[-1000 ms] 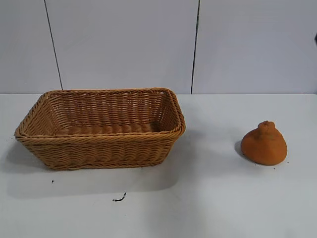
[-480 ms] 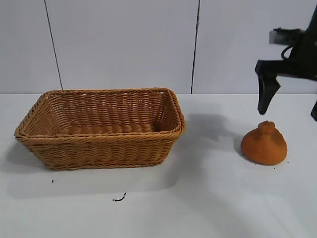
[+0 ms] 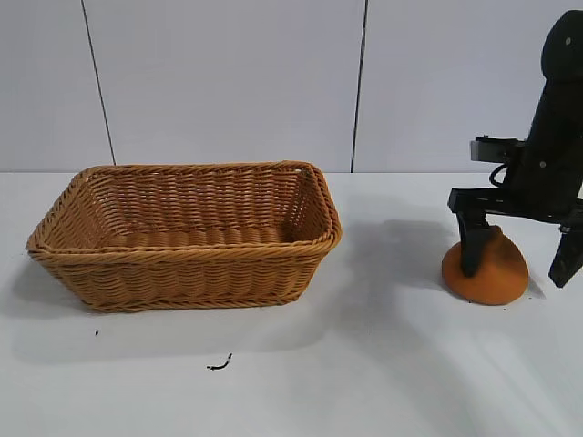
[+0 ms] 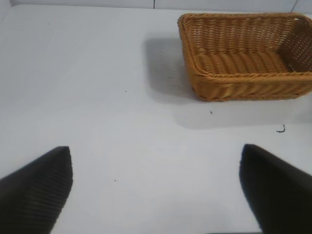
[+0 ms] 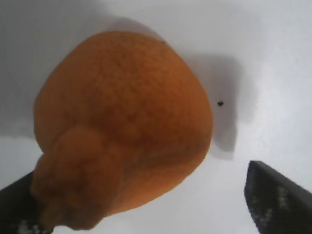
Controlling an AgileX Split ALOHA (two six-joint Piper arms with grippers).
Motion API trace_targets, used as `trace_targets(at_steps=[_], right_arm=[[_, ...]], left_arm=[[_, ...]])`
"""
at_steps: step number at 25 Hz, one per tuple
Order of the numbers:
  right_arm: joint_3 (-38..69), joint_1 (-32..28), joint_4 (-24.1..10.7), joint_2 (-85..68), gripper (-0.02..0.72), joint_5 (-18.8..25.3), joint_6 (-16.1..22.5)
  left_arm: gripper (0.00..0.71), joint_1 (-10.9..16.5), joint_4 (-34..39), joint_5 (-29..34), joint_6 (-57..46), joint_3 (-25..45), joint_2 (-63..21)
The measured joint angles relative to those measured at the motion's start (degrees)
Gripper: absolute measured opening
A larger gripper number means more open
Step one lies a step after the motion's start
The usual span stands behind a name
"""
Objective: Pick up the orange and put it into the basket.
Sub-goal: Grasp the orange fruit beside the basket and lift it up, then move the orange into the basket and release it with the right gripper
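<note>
The orange [image 3: 492,270] sits on the white surface [image 3: 383,364] at the exterior view's right, well apart from the basket [image 3: 187,235]. Its skin is dull, matte and pitted, its body rounded and broad at the base, narrowing to a knobby neck on top that shows lumpy in the right wrist view [image 5: 122,126]. The right gripper [image 3: 516,257] is down around it with its black fingers wide apart: one finger [image 3: 471,244] stands in front of the fruit's left flank, the other [image 3: 567,257] stands clear to its right, with bare surface between that finger and the fruit. Whether the near finger touches the skin cannot be told. A few dark specks lie on the surface beside the orange. The basket is rectangular, woven of tan-brown wicker with flared sides and a braided rim, its inside open from above. Between basket and orange the surface is bare, crossed only by a soft shadow. A small dark squiggle [image 3: 219,364] lies in front of the basket. The left gripper [image 4: 156,190] hangs over bare surface, its ribbed dark fingers spread wide, the basket [image 4: 243,56] farther off.
</note>
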Motion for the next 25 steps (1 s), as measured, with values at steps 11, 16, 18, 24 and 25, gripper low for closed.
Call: trace_targets(at_steps=[11, 16, 18, 24, 25], right_arm=[[-16.49, 0.0, -0.41, -5.93, 0.001, 11.1, -0.67], [-25.96, 0.0, 1.43, -6.17, 0.001, 15.91, -0.73], [-28.19, 0.5, 2.4, -6.17, 0.001, 16.8, -0.73], [-31.07, 7.29, 2.6, -6.17, 0.001, 17.3, -0.79], [-31.13, 9.18, 2.64, -6.17, 0.001, 17.25, -0.79]], left_arm=[[0.666, 0.0, 0.0, 0.0, 0.0, 0.0, 0.0], [0.666, 0.0, 0.0, 0.0, 0.0, 0.0, 0.0], [0.666, 0.0, 0.0, -0.06, 0.0, 0.0, 0.0], [0.666, 0.0, 0.0, -0.06, 0.0, 0.0, 0.0], [0.666, 0.0, 0.0, -0.06, 0.0, 0.0, 0.0]])
